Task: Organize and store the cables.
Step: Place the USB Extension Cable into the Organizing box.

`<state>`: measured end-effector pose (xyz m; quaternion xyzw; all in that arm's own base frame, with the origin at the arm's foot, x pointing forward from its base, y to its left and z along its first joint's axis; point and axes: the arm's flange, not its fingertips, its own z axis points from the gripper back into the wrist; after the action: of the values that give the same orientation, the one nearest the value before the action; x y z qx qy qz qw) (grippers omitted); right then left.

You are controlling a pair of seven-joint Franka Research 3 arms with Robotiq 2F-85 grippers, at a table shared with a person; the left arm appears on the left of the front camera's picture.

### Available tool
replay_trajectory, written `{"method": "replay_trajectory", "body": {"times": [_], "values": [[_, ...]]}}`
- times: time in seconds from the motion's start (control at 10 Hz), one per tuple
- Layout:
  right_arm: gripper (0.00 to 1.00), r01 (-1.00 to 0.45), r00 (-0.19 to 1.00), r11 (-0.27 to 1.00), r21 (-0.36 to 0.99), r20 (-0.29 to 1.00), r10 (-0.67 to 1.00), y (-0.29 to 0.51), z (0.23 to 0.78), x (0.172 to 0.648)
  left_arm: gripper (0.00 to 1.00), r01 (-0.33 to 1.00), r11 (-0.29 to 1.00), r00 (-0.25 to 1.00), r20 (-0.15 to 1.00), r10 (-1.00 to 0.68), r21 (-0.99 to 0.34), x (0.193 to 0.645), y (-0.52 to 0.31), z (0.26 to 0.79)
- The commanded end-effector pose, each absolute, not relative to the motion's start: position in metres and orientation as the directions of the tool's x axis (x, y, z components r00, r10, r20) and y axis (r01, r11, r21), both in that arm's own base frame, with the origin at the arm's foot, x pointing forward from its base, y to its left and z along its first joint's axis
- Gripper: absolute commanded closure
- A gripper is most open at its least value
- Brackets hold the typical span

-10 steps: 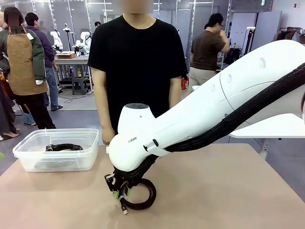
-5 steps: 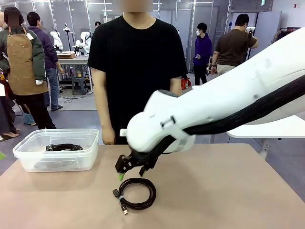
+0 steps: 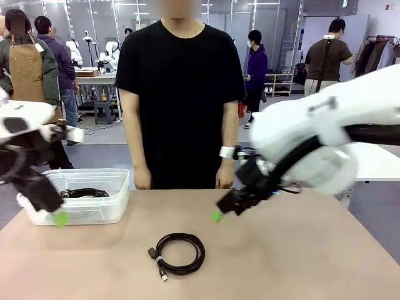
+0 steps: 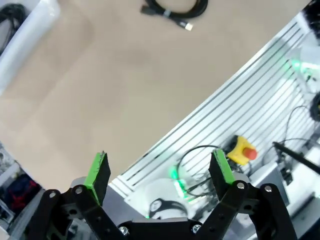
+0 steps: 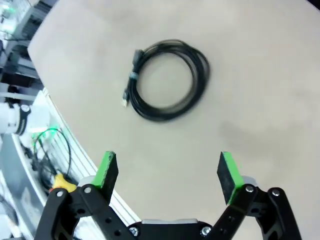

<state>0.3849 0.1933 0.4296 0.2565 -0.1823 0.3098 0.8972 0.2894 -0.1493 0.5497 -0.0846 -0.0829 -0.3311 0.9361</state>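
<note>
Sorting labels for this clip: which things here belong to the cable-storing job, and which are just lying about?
Part of the job:
- coiled cable lying on the table
- second cable inside the clear bin

Just around:
- emergency stop button below the table edge
- table

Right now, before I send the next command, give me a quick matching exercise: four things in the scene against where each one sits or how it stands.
Things:
1. coiled cable
2. second cable
3. right tool
4. left tool

Places or states:
A. inside the clear plastic bin
B. open, in the air above the table, up and to the right of the loose coil
C. lying loose on the tabletop near the robot's edge
D. open, at the front of the bin on the robot's left

Pairs: 1-C, 2-A, 3-B, 4-D
</note>
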Motion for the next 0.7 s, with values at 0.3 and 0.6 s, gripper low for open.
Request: {"method": "replay_trajectory", "body": {"times": [0.3, 0.6], "values": [[0.0, -0.659, 0.695, 0.728, 0.191, 0.525, 0.491, 0.088, 0.425, 0.339, 0.0, 0.463, 0.879, 0.874, 0.221, -0.432, -0.111, 0.31, -0.212, 0.518], [0.0, -0.662, 0.693, 0.725, 0.191, 0.524, 0.495, 0.088, 0.448, 0.382, 0.0, 0.466, 0.879, 0.875, 0.203, -0.439, -0.105, 0.311, -0.21, 0.518]]}}
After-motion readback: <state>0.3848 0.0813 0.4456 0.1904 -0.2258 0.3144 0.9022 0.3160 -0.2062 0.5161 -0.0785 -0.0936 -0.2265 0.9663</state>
